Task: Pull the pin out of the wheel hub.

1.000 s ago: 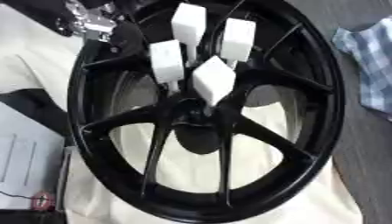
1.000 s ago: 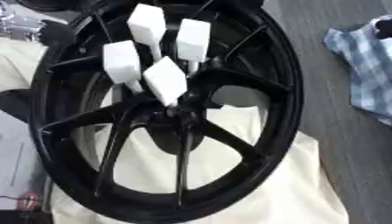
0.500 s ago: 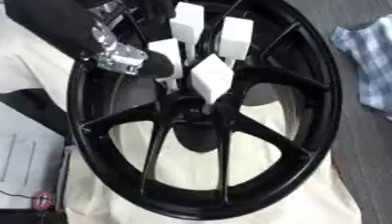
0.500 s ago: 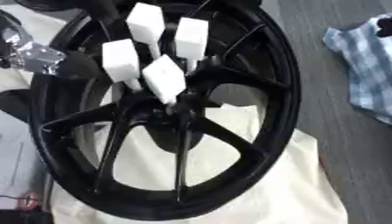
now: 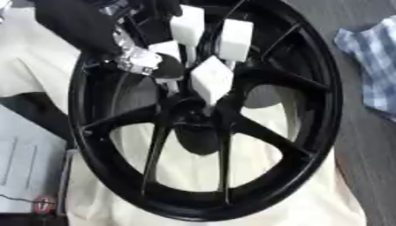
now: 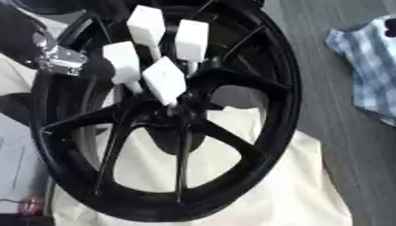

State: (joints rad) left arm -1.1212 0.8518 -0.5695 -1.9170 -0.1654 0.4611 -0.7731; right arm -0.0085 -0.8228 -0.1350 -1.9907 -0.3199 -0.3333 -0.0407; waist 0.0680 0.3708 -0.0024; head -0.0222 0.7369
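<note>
Four white pins (image 5: 211, 80) in black wheel hub (image 5: 197, 115), left hand (image 5: 139, 58) beside them, grip unclear.

Pins (image 5: 211, 79) stand in the hub (image 5: 197, 115), wheel (image 5: 318, 132) on cloth (image 5: 309, 198).

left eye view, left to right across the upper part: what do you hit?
Robot's left hand → white pin standing in the hub → right rim of the black wheel → blue checked cloth at the right edge.
</note>
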